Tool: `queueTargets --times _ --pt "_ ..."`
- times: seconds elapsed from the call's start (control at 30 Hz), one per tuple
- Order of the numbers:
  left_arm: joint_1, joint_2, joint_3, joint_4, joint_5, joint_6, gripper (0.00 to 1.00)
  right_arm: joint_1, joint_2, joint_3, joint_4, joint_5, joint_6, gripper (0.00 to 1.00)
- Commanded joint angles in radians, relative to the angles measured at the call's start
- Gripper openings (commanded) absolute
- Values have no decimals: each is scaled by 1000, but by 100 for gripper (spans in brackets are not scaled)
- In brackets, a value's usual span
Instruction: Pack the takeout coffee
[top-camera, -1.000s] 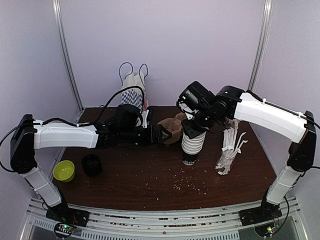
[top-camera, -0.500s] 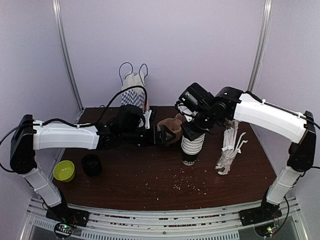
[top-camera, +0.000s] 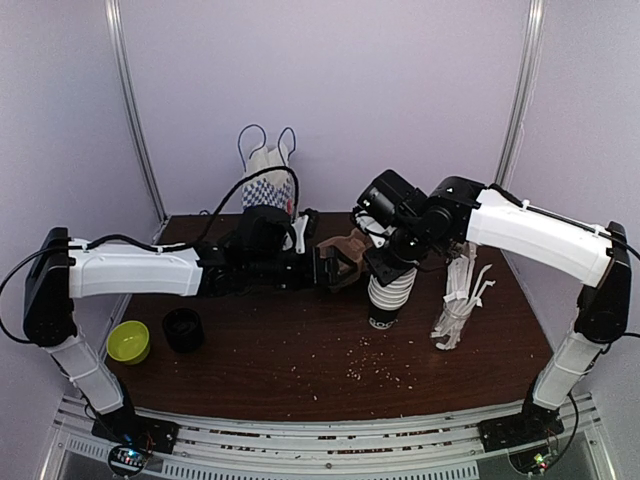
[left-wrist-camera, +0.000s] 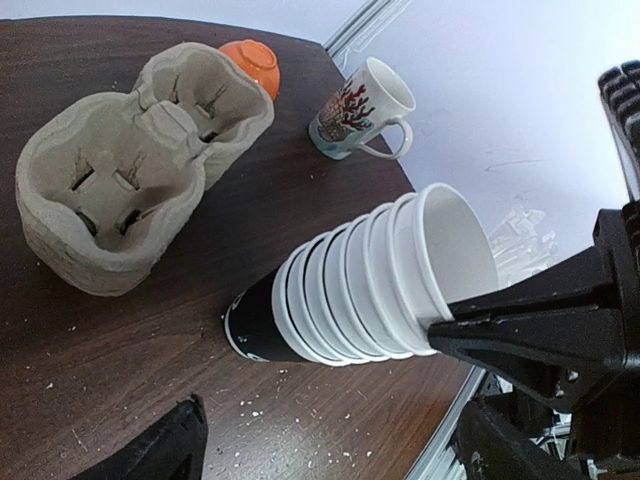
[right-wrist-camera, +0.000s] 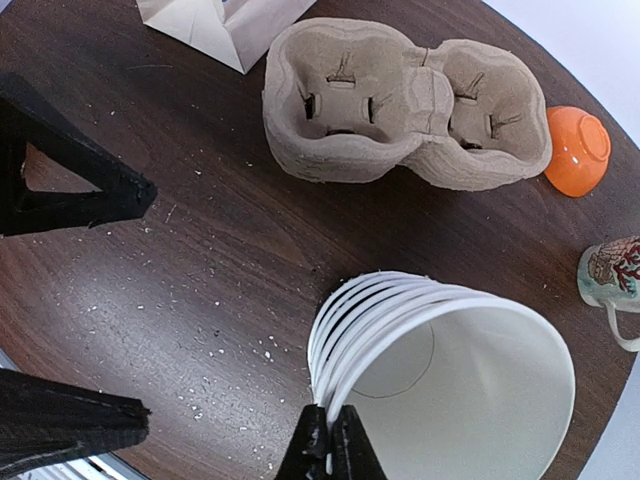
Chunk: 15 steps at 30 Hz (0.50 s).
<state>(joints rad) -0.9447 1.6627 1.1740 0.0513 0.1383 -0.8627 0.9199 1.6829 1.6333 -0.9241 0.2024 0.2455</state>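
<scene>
Arms (top-camera: 130, 272) outstretched, wrists inward; right end effector (right-wrist-camera: 328, 447) tight on cup stack (right-wrist-camera: 440, 380) rim; left end effector (top-camera: 330, 268) agape.

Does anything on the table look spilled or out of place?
Yes. Small white crumbs lie scattered on the table in front of the stack of cups, like a spill. The carrier tray sits upright, empty.

soft, even light, faint violet cast; weak shadows on the dark surface (top-camera: 300, 360); left wrist view washed out at 2 o'clock.
</scene>
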Motion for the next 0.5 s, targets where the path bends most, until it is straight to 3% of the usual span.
queueTargets --times 0.0,0.47 --pt "-6 39 58 29 6 8 90 5 -24 -7 -24 14 6 0" --pt "-8 166 176 50 69 -9 89 4 -46 -10 -16 -29 -9 0"
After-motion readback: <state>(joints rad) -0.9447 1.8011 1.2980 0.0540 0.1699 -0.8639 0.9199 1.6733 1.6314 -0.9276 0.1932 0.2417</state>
